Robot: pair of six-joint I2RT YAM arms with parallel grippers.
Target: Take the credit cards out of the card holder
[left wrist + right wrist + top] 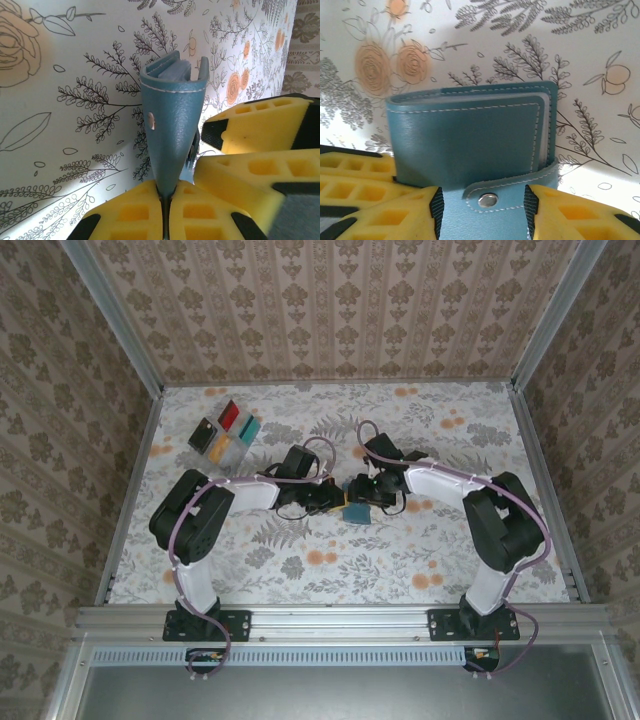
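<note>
**While pinched, wallet (357,516) sits mid-desk (400,570)**

Where the wallet sits, at the desk's middle, the left hand (165,205) is pressed together on one of its edges. The right hand's (482,210) fingers (570,215) stand apart on either side of the snap tab (490,200); whether they squeeze it I cannot tell. Cards (226,430) lie at ten o'clock from the wallet, well apart.

wallet (357,513): largely covered from above by left gripper (330,502) and right gripper (368,492); bottom cut off in right wrist view
wallet inside: hidden between folded covers
right fingers (395,220): whether they press the strap (510,197) is unclear
left fingers (125,215): cut by the bottom edge
cards (226,432): too small for markings
</note>
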